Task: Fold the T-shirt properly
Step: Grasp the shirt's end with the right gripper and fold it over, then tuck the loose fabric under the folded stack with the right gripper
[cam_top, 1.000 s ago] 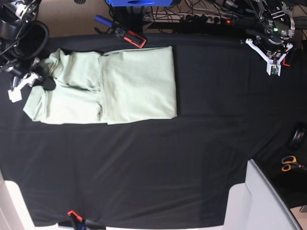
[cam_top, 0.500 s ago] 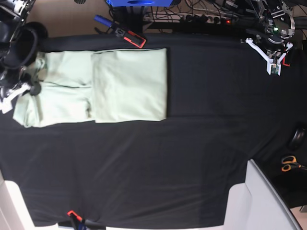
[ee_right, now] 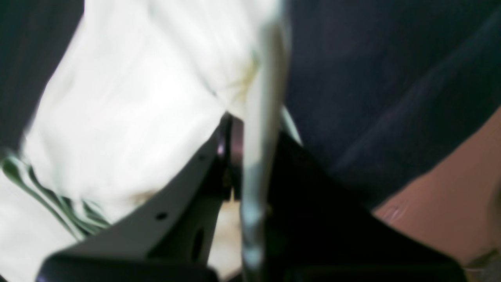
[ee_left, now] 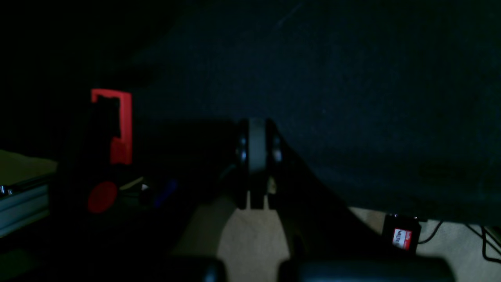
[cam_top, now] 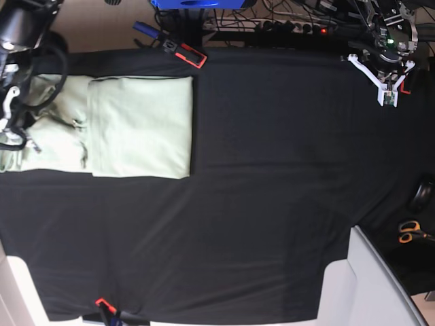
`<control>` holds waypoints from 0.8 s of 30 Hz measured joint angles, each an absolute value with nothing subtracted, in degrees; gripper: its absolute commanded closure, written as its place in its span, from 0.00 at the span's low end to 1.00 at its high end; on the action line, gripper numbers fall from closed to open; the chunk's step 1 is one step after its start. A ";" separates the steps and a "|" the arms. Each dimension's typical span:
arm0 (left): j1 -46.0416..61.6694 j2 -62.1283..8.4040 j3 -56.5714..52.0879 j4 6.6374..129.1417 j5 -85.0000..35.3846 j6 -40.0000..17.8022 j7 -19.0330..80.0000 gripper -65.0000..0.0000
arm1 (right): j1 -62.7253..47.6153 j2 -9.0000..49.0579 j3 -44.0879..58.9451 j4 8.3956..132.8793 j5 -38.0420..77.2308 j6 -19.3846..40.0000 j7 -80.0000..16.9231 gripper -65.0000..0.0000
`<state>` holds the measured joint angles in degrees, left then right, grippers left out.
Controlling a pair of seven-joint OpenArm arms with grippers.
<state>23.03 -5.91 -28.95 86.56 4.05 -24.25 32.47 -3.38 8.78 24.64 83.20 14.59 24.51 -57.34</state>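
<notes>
R wrist: right gripper (ee_right: 254, 129) clamped on T-shirt (cam_top: 139, 125); L wrist: left gripper (ee_left: 256, 156) closed, empty.

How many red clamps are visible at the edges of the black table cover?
2. One red clamp sits at the far edge beside the T-shirt; another at the near edge. Others may be hidden.

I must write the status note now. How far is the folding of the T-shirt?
Done: the T-shirt already lies as a long narrow folded band. In hand: the right gripper is shut on its fabric at the table's edge, while the left gripper stays idle far away. Left: the band is not yet folded across into a compact stack.
</notes>
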 measured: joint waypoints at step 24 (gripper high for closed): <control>22.90 -5.76 -28.86 86.56 4.05 -24.27 32.51 1.00 | -6.22 5.04 1.06 92.79 1.28 10.39 -57.12 1.00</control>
